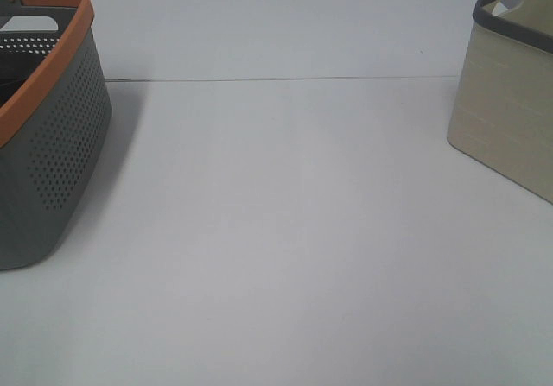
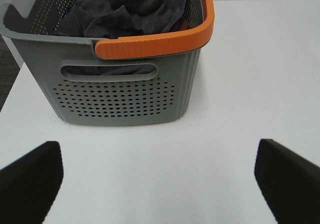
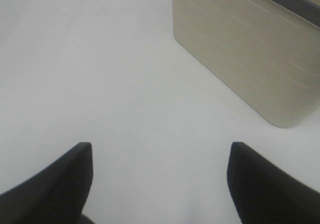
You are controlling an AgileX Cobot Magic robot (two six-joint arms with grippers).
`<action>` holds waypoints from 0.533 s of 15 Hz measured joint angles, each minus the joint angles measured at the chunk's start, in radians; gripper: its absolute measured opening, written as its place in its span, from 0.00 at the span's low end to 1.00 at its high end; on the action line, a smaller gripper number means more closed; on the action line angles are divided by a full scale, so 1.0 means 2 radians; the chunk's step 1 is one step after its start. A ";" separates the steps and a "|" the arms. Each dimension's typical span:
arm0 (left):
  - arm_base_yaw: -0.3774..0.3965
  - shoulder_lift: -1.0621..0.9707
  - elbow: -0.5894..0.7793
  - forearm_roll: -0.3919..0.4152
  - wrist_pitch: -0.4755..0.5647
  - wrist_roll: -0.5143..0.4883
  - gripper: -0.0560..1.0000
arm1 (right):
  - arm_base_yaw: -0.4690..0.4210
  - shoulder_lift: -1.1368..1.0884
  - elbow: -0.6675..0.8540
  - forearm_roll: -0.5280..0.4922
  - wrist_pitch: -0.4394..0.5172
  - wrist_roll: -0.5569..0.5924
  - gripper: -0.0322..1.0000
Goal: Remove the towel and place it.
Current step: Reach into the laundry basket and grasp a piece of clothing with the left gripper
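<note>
- Exterior high view shows us the white table (image 1: 285, 230) with the grey basket (image 1: 52, 144) at nine o'clock and the beige basket (image 1: 505, 118) at two o'clock. Neither arm reaches into this view.
- The towel (image 2: 130, 8) lies crumpled inside the grey basket, below its orange rim (image 2: 155, 43). We see it only through the left wrist camera, as dark folds heaped against the perforated walls.
- We judge this to be the very start of the task: the cloth has not yet been lifted out, and it must clear the rim before it can be set down anywhere.
- The two baskets stand well apart with bare table between them, which we read as working room for the carry. Whether the beige basket is the goal we cannot tell from the task line.
- The left gripper (image 2: 160, 181) hangs well above the table, near the grey basket's handle side and aimed roughly level at it. Its fingers (image 2: 30, 179) are spread wide with nothing between them.
- The right gripper (image 3: 160, 181) hovers near a corner of the beige basket, tilted down toward the table — its jaws are likewise parted and empty.
- We judge the left arm to be the one placed to reach; it would need to rise above the rim, then come down on the cloth.
</note>
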State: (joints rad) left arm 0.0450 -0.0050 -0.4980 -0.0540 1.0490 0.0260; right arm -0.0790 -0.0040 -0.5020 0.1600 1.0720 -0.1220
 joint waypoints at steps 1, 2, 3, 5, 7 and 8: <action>0.000 0.000 0.000 0.000 0.000 0.000 0.98 | 0.000 0.000 0.000 0.000 0.000 0.000 0.68; 0.000 0.000 0.000 0.000 0.000 0.000 0.98 | 0.000 0.000 0.000 0.000 0.000 0.000 0.68; 0.000 0.000 0.000 0.000 0.000 0.000 0.98 | 0.000 0.000 0.000 0.000 0.000 0.000 0.68; 0.000 0.000 0.000 0.000 0.000 0.000 0.98 | 0.000 0.000 0.000 0.000 0.000 0.000 0.68; 0.000 0.000 0.000 0.000 0.000 0.000 0.98 | 0.000 0.000 0.000 0.000 0.000 0.000 0.68; 0.000 0.000 0.000 0.000 0.000 0.000 0.98 | 0.000 0.000 0.000 0.000 0.000 0.000 0.68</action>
State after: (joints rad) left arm 0.0450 -0.0050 -0.4980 -0.0540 1.0490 0.0260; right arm -0.0790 -0.0040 -0.5020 0.1600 1.0720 -0.1220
